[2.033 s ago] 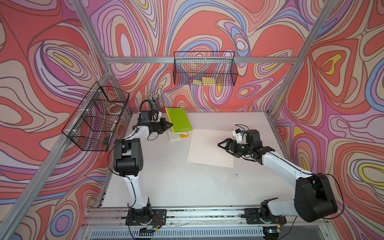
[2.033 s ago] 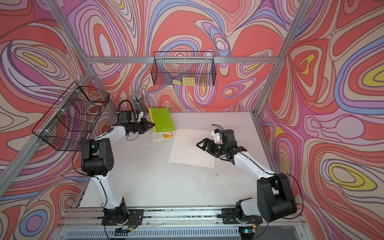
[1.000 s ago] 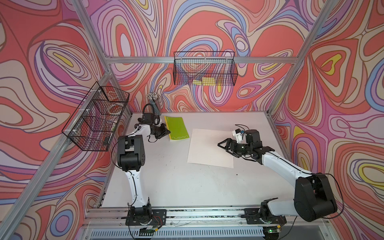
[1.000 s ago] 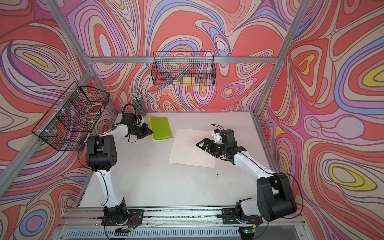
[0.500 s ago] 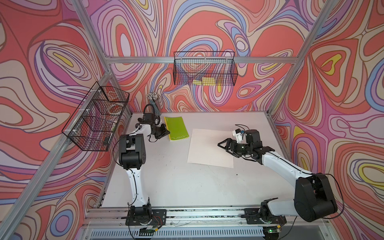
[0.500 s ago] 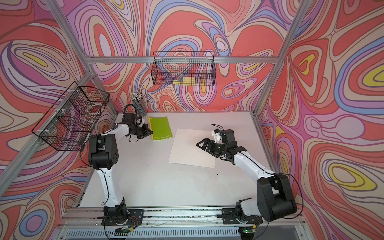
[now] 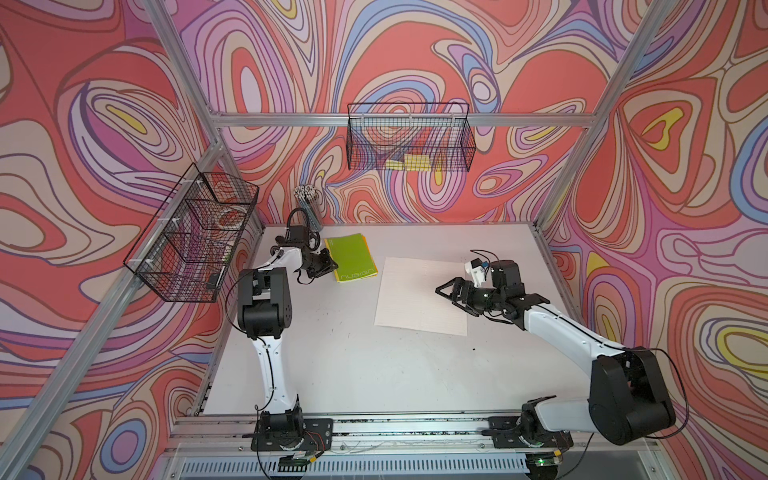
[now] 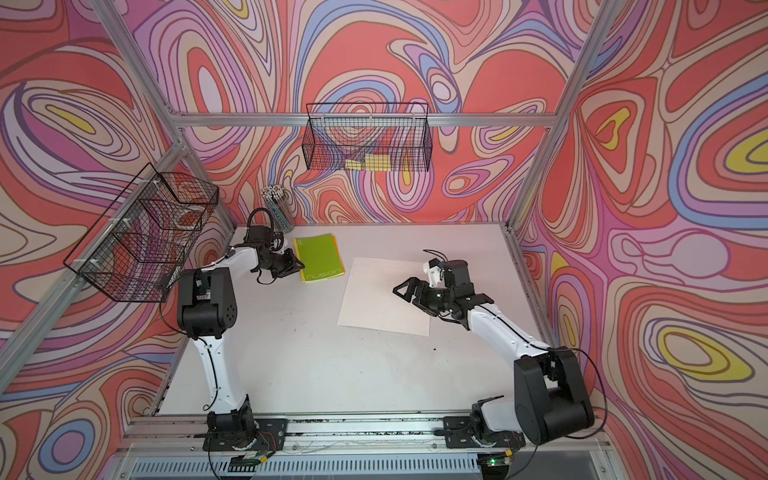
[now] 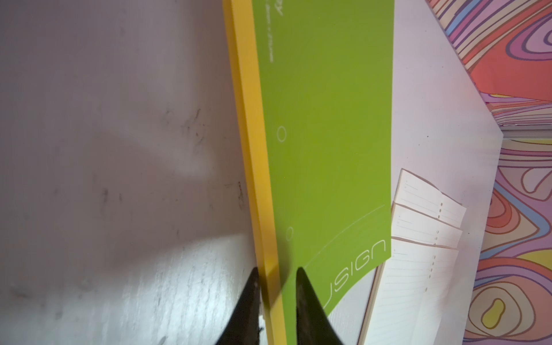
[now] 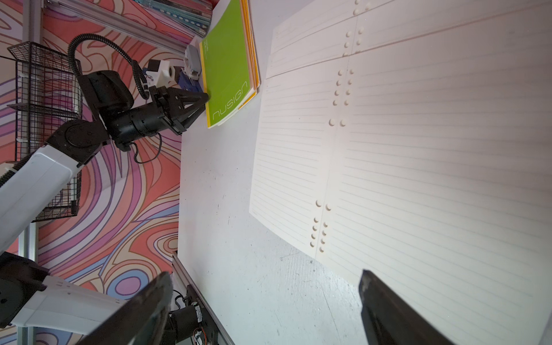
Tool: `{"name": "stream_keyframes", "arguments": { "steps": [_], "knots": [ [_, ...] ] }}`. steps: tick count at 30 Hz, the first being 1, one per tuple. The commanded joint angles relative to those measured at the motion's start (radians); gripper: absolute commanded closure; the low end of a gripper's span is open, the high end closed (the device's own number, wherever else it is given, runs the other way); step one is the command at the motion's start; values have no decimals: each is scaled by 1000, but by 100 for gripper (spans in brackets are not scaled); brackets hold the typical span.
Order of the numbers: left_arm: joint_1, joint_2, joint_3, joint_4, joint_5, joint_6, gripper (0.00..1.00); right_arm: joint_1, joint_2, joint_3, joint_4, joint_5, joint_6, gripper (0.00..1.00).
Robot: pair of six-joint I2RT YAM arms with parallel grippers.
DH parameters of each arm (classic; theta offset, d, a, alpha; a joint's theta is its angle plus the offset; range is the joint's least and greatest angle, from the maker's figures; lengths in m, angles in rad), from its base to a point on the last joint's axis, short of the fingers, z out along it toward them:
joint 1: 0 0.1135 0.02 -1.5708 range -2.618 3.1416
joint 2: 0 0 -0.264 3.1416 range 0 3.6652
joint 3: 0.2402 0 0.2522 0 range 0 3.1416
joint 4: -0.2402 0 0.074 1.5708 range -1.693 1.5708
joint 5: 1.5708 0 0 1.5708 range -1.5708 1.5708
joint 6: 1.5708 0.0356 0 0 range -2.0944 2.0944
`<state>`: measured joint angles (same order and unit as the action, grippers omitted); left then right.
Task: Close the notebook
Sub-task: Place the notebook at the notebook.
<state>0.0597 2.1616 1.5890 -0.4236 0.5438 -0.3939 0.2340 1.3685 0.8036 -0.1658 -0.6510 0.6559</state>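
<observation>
The notebook (image 7: pixel 351 257) (image 8: pixel 319 257) lies flat at the back left of the table, its green cover (image 9: pixel 328 119) down over the yellow-edged pages. My left gripper (image 7: pixel 331 266) (image 9: pixel 276 268) sits at the notebook's left edge near the front corner. Its jaws stand a little apart: one fingertip (image 9: pixel 254 277) is beside the yellow edge, the other (image 9: pixel 301 277) over the cover, and neither clamps it. My right gripper (image 7: pixel 444 292) (image 10: pixel 265 273) hangs wide open and empty over the right part of the loose lined paper (image 7: pixel 422 297) (image 10: pixel 418 149).
A cup of pencils (image 7: pixel 306 199) stands in the back left corner behind the left arm. Wire baskets hang on the back wall (image 7: pixel 409 141) and the left wall (image 7: pixel 195 237). The lined sheets lie just right of the notebook (image 10: pixel 227 80).
Two seconds ago the left gripper held the green cover raised; it then laid it flat on the pages. Now the left jaws have parted slightly. The right arm has not moved.
</observation>
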Motion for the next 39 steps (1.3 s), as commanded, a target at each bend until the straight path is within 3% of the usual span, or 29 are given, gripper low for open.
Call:
{"name": "stream_keyframes", "arguments": {
  "steps": [1, 11, 25, 30, 33, 39],
  "knots": [
    [2, 2, 22, -23, -17, 27, 76, -5, -23, -15, 6, 2, 1, 2],
    [-11, -25, 20, -19, -87, 44, 74, -5, -25, -19, 8, 2, 1, 2],
    [-44, -6, 60, -2, -74, 44, 73, -5, -36, -26, 7, 4, 4, 2],
    [-49, -17, 85, -96, -157, 52, 72, -5, -37, -30, 14, 2, 9, 2],
    [-52, -93, 30, -107, -200, 41, 71, -6, -38, -29, 16, 2, 6, 2],
    [-118, -424, -279, 80, -33, -95, 68, -6, -14, 13, -18, 14, -27, 2]
  ]
}}
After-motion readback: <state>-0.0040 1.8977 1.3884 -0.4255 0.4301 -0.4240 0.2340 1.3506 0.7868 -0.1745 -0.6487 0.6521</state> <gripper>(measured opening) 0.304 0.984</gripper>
